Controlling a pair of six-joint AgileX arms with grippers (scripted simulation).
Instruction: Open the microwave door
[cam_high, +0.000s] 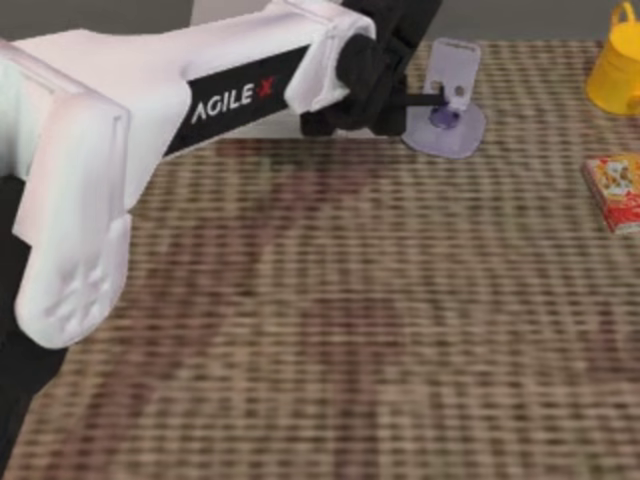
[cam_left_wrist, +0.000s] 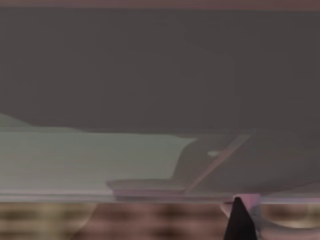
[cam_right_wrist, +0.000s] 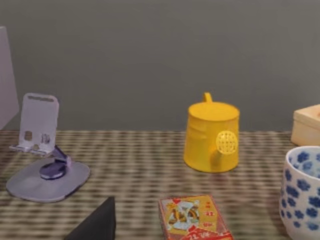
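My left gripper (cam_high: 425, 100) reaches to the table's far edge, where the microwave (cam_high: 235, 12) sits mostly hidden beneath the arm (beside a lilac phone stand (cam_high: 447, 100)). Its door (cam_left_wrist: 90, 160) fills the left wrist view close up; whether the fingers are spread, I cannot tell.

Lilac phone stand (cam_high: 446, 108), yellow watering can (cam_right_wrist: 212, 136), card box (cam_high: 616, 190), blue-patterned cup (cam_right_wrist: 303, 189)

Light-grey microwave (cam_high: 225, 12) at far table edge, mostly hidden, door state unclear

Even soft light, faint shadows, no glare, left wrist view v. dim
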